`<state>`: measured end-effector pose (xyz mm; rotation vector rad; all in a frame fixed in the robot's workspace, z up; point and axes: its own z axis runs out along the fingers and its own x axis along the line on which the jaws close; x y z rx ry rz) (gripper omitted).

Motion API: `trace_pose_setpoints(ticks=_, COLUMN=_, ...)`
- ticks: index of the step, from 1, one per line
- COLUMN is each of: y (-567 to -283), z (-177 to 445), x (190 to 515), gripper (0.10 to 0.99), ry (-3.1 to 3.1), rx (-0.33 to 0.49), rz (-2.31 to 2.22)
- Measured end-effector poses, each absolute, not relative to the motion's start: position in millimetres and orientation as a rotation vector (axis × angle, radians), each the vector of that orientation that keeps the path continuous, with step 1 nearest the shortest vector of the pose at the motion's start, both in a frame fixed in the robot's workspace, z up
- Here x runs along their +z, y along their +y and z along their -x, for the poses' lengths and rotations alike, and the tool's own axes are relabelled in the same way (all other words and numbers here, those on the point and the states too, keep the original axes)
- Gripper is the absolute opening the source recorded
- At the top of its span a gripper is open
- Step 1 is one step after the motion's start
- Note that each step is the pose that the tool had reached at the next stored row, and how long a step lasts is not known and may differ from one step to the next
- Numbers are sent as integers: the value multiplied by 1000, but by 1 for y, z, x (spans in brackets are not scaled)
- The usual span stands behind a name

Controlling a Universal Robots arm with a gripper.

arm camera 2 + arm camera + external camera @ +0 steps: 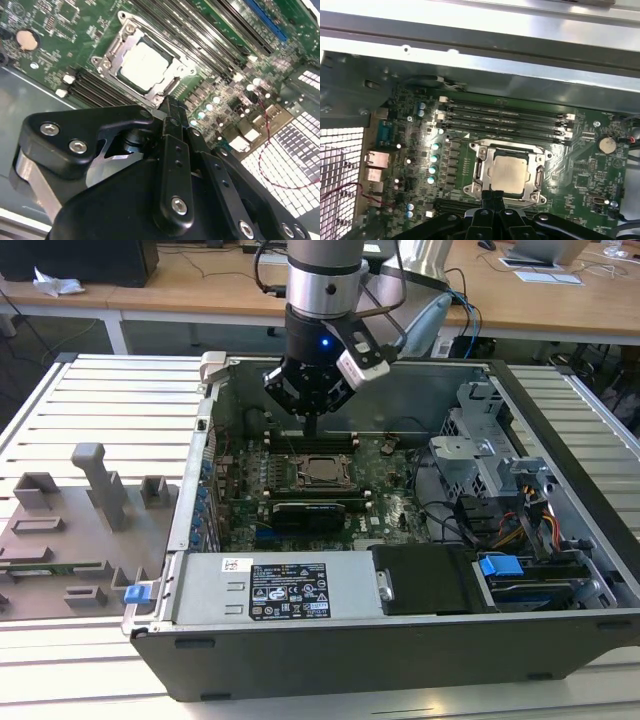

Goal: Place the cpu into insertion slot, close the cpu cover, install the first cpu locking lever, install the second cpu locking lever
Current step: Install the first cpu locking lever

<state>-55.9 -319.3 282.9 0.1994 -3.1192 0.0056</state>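
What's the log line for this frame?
chip: seated in socket | cover: down over chip | gripper: shut, tip by socket edge

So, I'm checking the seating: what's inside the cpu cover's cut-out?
The cpu fills the cut-out, with its silvery top showing and the cover framing it on all sides. Whatever lies beneath the chip is hidden by it.

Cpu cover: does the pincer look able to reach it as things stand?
Probably yes. The pincer hangs right at the edge of the cpu cover, which lies flat around the cpu. Nothing stands between them, and the case is open above.
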Motion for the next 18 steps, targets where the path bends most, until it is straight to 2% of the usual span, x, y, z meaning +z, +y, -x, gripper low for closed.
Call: trace_pose_setpoints(ticks=18, y=-319, z=82, x=282, gripper=106, ry=-3120, rx=6, rz=-199)
